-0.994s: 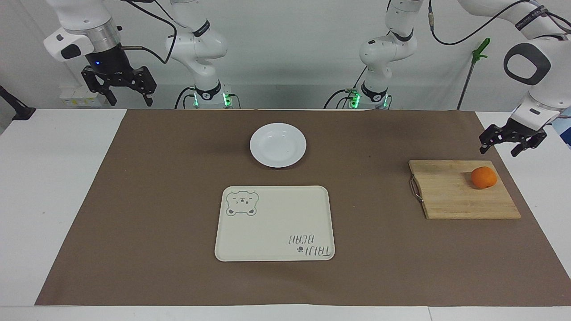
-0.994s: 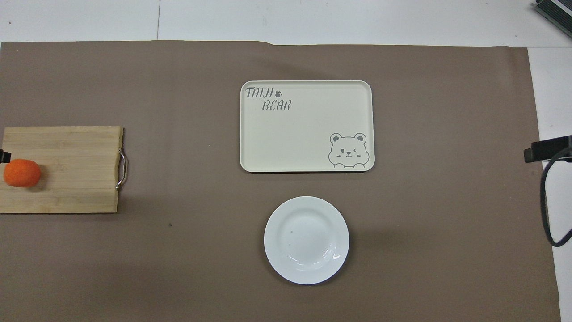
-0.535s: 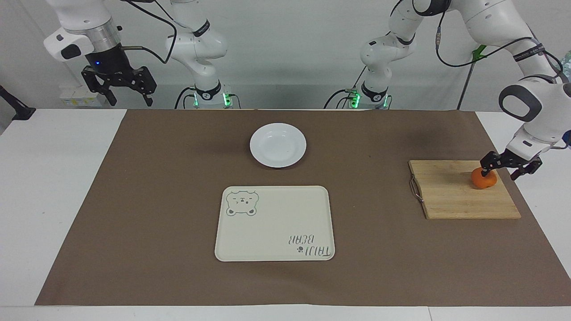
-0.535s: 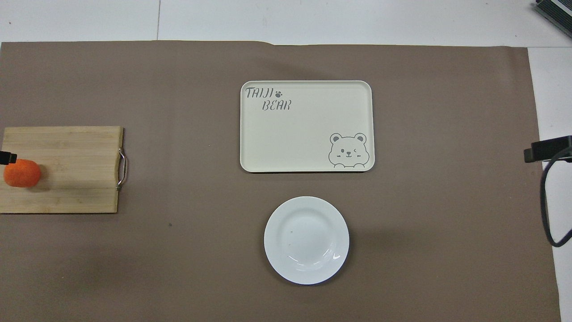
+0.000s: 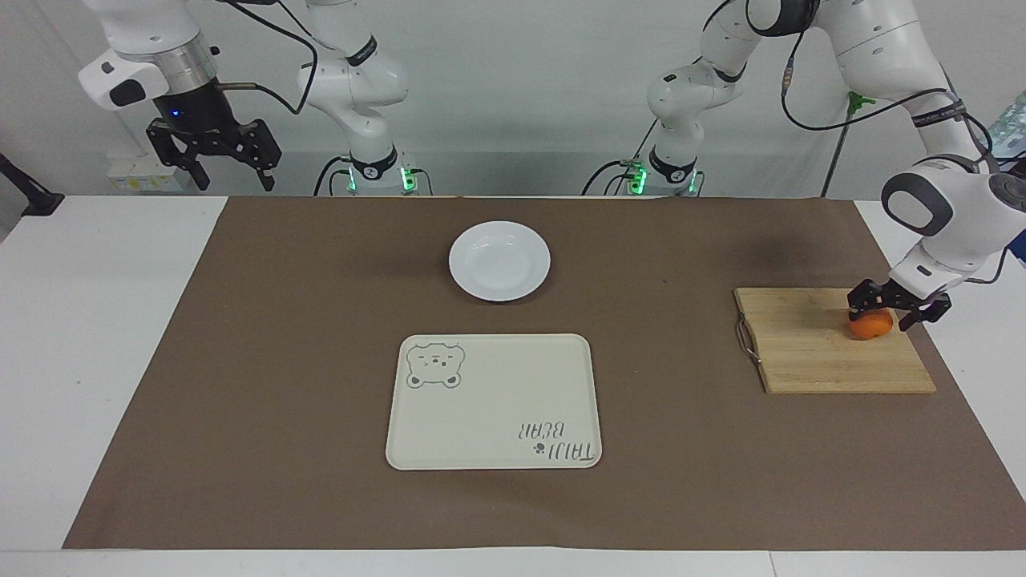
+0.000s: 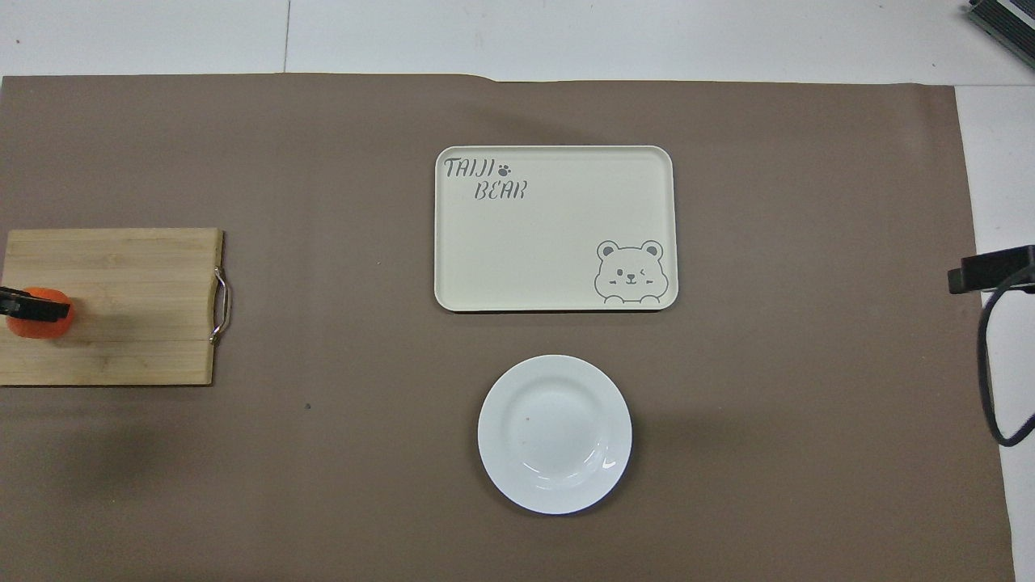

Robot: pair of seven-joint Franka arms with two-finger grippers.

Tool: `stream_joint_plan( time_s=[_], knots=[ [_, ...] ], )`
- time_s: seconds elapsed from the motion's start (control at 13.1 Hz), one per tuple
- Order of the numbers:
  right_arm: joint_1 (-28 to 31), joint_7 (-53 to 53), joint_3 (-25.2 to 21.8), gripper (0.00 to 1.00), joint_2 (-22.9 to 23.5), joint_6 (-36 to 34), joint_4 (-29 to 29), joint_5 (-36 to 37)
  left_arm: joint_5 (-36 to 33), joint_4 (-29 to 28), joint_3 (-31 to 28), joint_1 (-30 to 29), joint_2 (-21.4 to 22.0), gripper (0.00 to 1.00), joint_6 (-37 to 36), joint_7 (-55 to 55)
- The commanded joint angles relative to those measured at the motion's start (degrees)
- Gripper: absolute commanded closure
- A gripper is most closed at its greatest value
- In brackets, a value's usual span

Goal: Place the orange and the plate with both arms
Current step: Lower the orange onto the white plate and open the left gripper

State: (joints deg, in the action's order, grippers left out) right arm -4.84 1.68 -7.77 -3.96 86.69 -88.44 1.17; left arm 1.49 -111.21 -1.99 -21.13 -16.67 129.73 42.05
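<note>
The orange [image 5: 871, 328] sits on a wooden cutting board [image 5: 809, 344] at the left arm's end of the table. My left gripper [image 5: 883, 314] is down at the orange, open, with a finger on either side of it. In the overhead view one black finger [image 6: 36, 305] crosses the orange [image 6: 36, 326]. The white plate [image 5: 499, 260] lies on the brown mat near the robots, empty; it also shows in the overhead view [image 6: 555, 433]. My right gripper [image 5: 212, 160] waits open, raised over the white table at the right arm's end.
A cream tray with a bear drawing [image 5: 494, 401] lies farther from the robots than the plate, empty. The board has a metal handle [image 5: 745, 338] on its side toward the tray. The brown mat [image 5: 280, 361] covers most of the table.
My left gripper has come down from above the board's edge onto the orange and now straddles it. The orange, plate and right arm have not moved.
</note>
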Motion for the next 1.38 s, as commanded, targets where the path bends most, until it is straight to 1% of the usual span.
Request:
stream_joint_plan(
  time_s=[0.0,0.08,0.23,0.31,0.38,0.46,0.69,0.84,0.92,1.07,1.22,1.3],
  knots=[
    [0.6,0.3,0.3,0.00,-0.6,-0.1,-0.3,-0.8,0.5,-2.7,0.5,-1.1,0.4,0.00,2.5,0.9],
    [0.6,0.3,0.3,0.00,-0.6,-0.2,-0.3,-0.8,0.5,-3.5,0.5,-1.0,0.6,0.00,2.6,0.9],
    [0.6,0.3,0.3,0.00,-0.6,-0.2,-0.3,-0.8,0.4,-3.4,0.5,-0.8,0.8,0.51,2.3,1.4],
    [0.6,0.3,0.3,0.00,-0.6,-0.2,-0.3,-0.8,0.4,-3.3,0.5,-0.4,0.8,0.73,2.2,1.4],
    [0.6,0.3,0.3,0.00,-0.6,-0.2,-0.3,-0.8,0.4,-3.1,0.6,-0.3,1.2,0.89,2.2,1.5],
    [0.6,0.3,0.3,0.00,-0.6,-0.2,-0.3,-0.8,0.4,-2.6,0.8,-0.1,2.1,0.99,2.1,1.6],
    [0.6,0.3,0.3,0.00,-0.6,-0.2,-0.3,-0.8,0.4,-1.7,1.5,2.3,4.4,1.00,2.1,1.4],
    [0.6,0.3,0.3,0.00,-0.6,-0.2,-0.3,-0.8,0.5,-1.4,1.8,7.0,5.9,1.00,2.2,1.0],
    [0.6,0.3,0.3,0.00,-0.6,-0.2,-0.3,-0.8,0.6,-2.2,1.8,9.9,7.1,1.00,0.9,1.5],
    [0.6,0.3,0.3,0.00,-0.6,-0.2,-0.3,-0.8,0.6,-2.5,1.7,16.0,8.8,1.00,-4.9,1.2],
    [0.6,0.3,0.3,0.00,-0.6,-0.2,-0.3,-0.8,0.6,-2.8,1.8,21.5,9.2,1.00,-7.0,-0.3],
    [0.6,0.3,0.3,0.00,-0.6,-0.1,-0.3,-0.8,0.6,-2.8,1.9,24.3,9.5,1.00,-8.1,-3.2]
  ],
)
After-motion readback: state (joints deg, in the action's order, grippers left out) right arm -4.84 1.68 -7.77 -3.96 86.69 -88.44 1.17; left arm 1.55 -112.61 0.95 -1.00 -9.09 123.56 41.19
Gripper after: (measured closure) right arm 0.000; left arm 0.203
